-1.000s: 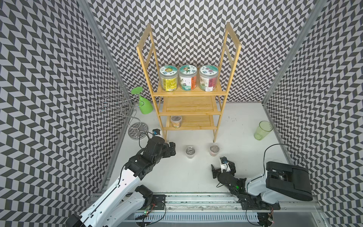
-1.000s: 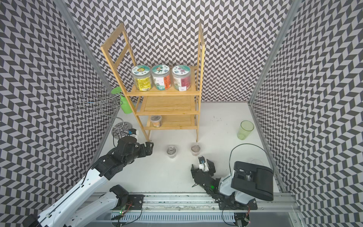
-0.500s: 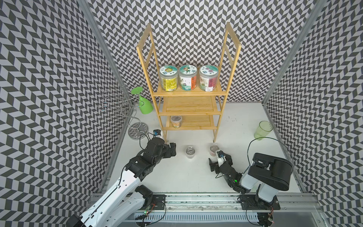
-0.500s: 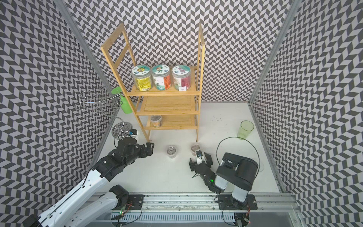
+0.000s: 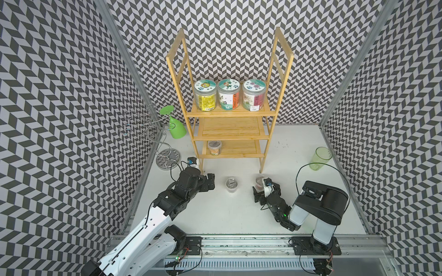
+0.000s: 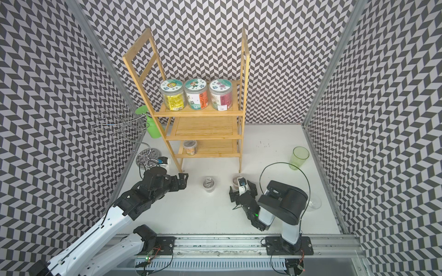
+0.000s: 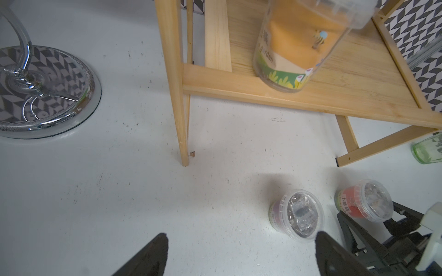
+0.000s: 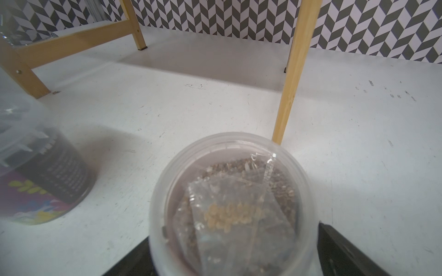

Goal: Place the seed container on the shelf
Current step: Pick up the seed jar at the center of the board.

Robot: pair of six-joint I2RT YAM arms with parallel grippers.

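Observation:
Two small clear seed containers stand on the white table in front of the shelf [image 5: 229, 138]. The purple-labelled one [image 5: 231, 184] [image 7: 296, 215] stands free. The red-labelled one [image 5: 259, 179] [image 8: 234, 205] sits between the spread fingers of my right gripper [image 5: 264, 188] [image 8: 232, 239], which is open around it; a small gap shows beside one finger. My left gripper [image 5: 210, 182] [image 7: 241, 235] is open and empty, well above the table to the left of the purple-labelled container. A third small container [image 5: 214, 147] stands on the shelf's lowest tier.
Three tall jars [image 5: 229, 94] fill the top tier; the middle tier is bare. A silver wire stand [image 5: 167, 159] with a hanging green glass [image 5: 177, 129] is at the far left. A green cup [image 5: 319, 159] stands at the right. The shelf's front leg [image 8: 290, 81] is just beyond the red-labelled container.
My right arm has swung forward and left from the table's front, bringing its open gripper around the red-labelled container. The left arm has barely moved.

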